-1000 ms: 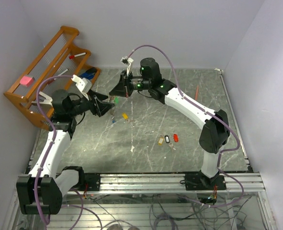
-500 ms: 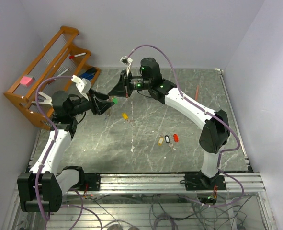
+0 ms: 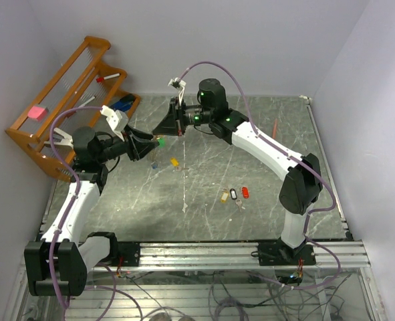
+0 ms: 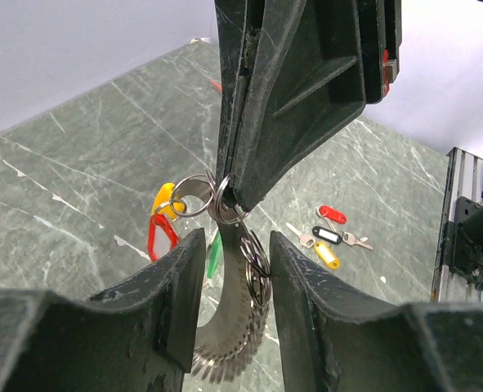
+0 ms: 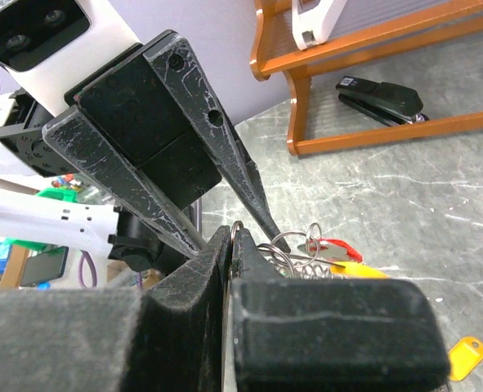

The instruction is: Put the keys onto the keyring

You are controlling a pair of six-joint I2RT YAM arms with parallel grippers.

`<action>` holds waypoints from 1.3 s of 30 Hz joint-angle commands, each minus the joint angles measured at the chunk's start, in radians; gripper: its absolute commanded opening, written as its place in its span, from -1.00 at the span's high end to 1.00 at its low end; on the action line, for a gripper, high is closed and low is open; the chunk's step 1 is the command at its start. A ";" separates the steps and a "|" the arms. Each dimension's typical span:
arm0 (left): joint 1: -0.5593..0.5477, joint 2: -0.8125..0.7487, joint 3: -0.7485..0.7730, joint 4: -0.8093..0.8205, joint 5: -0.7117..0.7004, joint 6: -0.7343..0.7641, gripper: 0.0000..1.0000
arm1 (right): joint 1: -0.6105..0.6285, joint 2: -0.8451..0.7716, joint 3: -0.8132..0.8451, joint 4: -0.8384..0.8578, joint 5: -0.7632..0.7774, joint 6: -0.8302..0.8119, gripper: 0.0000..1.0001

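My right gripper (image 3: 158,130) is shut on the silvery keyring (image 4: 225,208) and holds it in the air above the back left of the table. The ring's edge shows between its pads in the right wrist view (image 5: 237,229). Yellow (image 4: 166,200), red (image 4: 161,237) and green (image 4: 214,255) key tags hang from the ring. My left gripper (image 4: 233,241) is open, its fingers on either side of the hanging rings and a toothed metal piece (image 4: 229,327). More keys with red, black-and-white and yellow tags (image 3: 234,194) lie on the table. One yellow-tagged key (image 3: 174,162) lies apart.
A wooden rack (image 3: 70,93) holding pens and a stapler stands at the back left. A red pen (image 3: 275,128) lies at the back right of the table. A small white scrap (image 3: 185,208) lies near the front.
My left gripper has stayed at the right gripper's tips, and its fingers now straddle the hanging rings. The right gripper has hardly moved.
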 commanded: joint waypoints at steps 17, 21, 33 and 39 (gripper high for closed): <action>0.002 -0.022 0.052 -0.068 -0.026 0.079 0.11 | -0.004 -0.064 -0.027 0.042 -0.061 0.016 1.00; 0.002 -0.019 0.047 -0.014 -0.007 0.036 0.11 | -0.004 -0.071 -0.036 0.052 -0.061 0.021 1.00; 0.002 -0.018 0.062 0.030 0.040 -0.031 0.02 | -0.004 -0.069 -0.023 0.017 0.002 -0.012 1.00; 0.000 -0.011 0.033 0.093 0.018 -0.059 -0.07 | -0.002 -0.072 -0.015 0.041 -0.015 0.010 1.00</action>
